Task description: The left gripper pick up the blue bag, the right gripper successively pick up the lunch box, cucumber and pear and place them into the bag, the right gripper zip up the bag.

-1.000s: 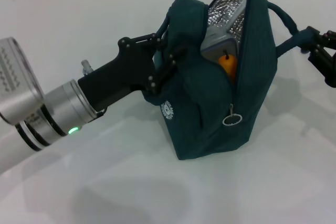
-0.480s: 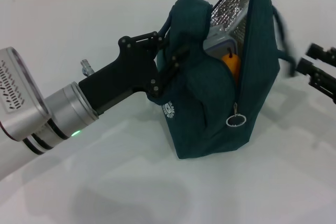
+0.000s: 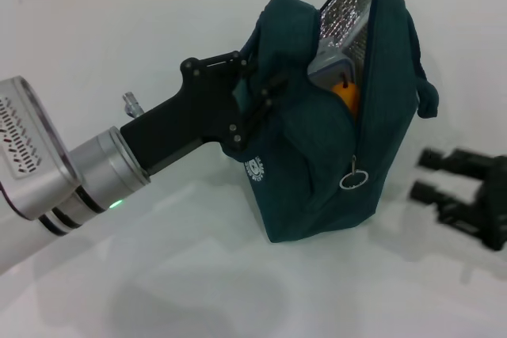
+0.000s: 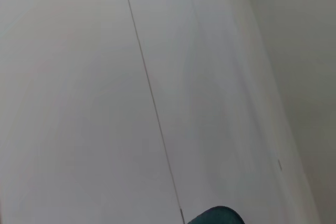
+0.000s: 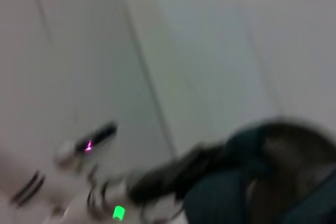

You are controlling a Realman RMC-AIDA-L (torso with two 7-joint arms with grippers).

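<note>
The blue bag (image 3: 333, 124) stands upright on the white table (image 3: 158, 53), its zipper run only partway, so the top gapes and the silver foil lining (image 3: 344, 9) shows. Inside that opening, the head view shows the grey-blue rim of the lunch box (image 3: 326, 61) and, just below it, the orange-yellow pear (image 3: 347, 94); the cucumber cannot be seen in any view. The metal ring pull (image 3: 354, 179) hangs on the bag's front seam, about three quarters of the way down.

The left gripper (image 3: 255, 89) reaches in from the bag's left side and is clamped on the bag's fabric near one handle, its fingers closed into the cloth. The right gripper (image 3: 432, 173) sits low on the bag's right side, near the ring pull but apart from it, its two fingers spread and holding nothing.

The left wrist view shows mostly white wall panels and a small teal curve of the bag (image 4: 215, 216). The right wrist view, blurred, shows the bag (image 5: 262, 177) from its far side with the left arm's green light (image 5: 119, 213) beside it.
</note>
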